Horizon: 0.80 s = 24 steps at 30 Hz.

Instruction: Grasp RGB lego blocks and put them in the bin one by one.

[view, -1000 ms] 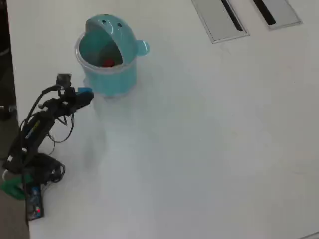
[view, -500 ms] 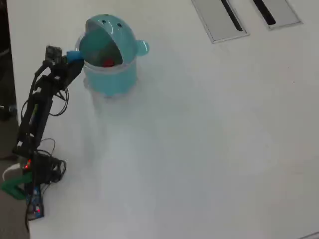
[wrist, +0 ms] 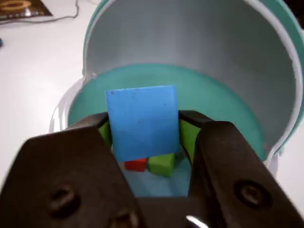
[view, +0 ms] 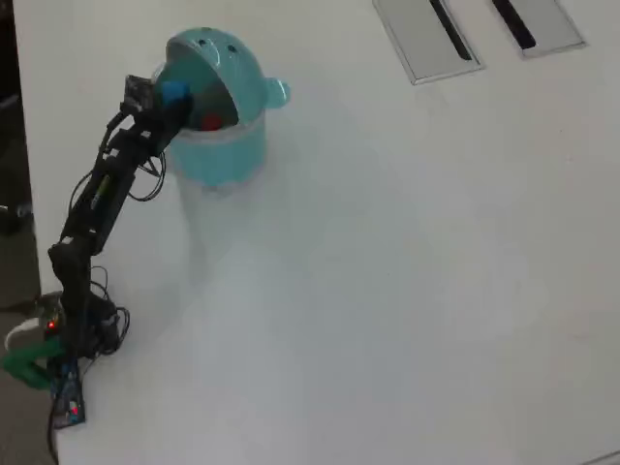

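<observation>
In the wrist view the gripper (wrist: 142, 135) is closed on the blue block (wrist: 141, 121), its two dark jaws pressing the block's sides, and it hangs over the open mouth of the bin (wrist: 223, 102), which fills the upper and middle frame. The red block (wrist: 136, 165) and green block (wrist: 161, 164) already lie touching at the bin's bottom, low in the frame. In the overhead view the gripper (view: 172, 95) sits at the bin's (view: 228, 155) left rim in the upper left, with the block over the open mouth, so releasing there should, I judge, send the block into the bin.
</observation>
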### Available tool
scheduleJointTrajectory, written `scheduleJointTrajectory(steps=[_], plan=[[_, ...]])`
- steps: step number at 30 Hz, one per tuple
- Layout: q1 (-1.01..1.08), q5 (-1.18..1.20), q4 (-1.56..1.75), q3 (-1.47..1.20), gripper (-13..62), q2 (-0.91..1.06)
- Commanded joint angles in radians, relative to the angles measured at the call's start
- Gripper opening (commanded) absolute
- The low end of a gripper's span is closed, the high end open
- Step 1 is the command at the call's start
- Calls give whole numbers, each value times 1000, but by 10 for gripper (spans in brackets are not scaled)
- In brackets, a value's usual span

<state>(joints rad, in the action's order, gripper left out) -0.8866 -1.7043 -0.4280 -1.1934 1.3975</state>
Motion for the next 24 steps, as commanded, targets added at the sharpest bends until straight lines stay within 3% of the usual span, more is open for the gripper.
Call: scheduleJointTrajectory(steps=[1, 4, 9, 24], plan=[[9, -2, 132, 91, 109, 17], [29, -3, 156, 101, 191, -14], [35, -11, 164, 100, 247, -14], [43, -2, 80, -118, 286, 236]])
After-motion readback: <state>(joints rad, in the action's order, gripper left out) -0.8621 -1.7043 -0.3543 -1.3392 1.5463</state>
